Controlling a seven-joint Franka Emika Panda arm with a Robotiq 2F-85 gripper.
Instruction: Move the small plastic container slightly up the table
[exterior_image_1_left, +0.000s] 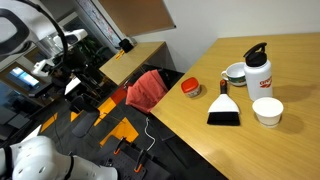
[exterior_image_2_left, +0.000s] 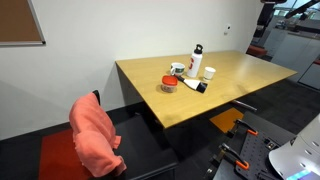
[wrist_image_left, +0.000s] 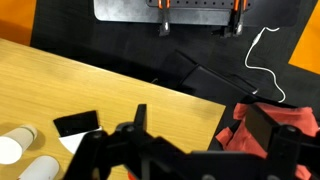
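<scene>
The small plastic container (exterior_image_1_left: 190, 87), a low round tub with an orange-red top, sits near the edge of the light tan table (exterior_image_1_left: 290, 150). It shows in both exterior views (exterior_image_2_left: 170, 83), with the table (exterior_image_2_left: 245, 85). My gripper (wrist_image_left: 200, 118) is open and empty, high above the table's corner and the floor, away from the container. The container does not show clearly in the wrist view, where the gripper body covers the lower part. My arm (exterior_image_1_left: 45, 40) is at the upper left in an exterior view.
A white bottle with a black cap (exterior_image_1_left: 258, 68), a white cup (exterior_image_1_left: 236, 73), a white bowl (exterior_image_1_left: 267, 110) and a black-and-white brush (exterior_image_1_left: 223, 107) stand to the right of the container. A red cloth (exterior_image_1_left: 148, 90) hangs on a chair beside the table edge (wrist_image_left: 275, 130).
</scene>
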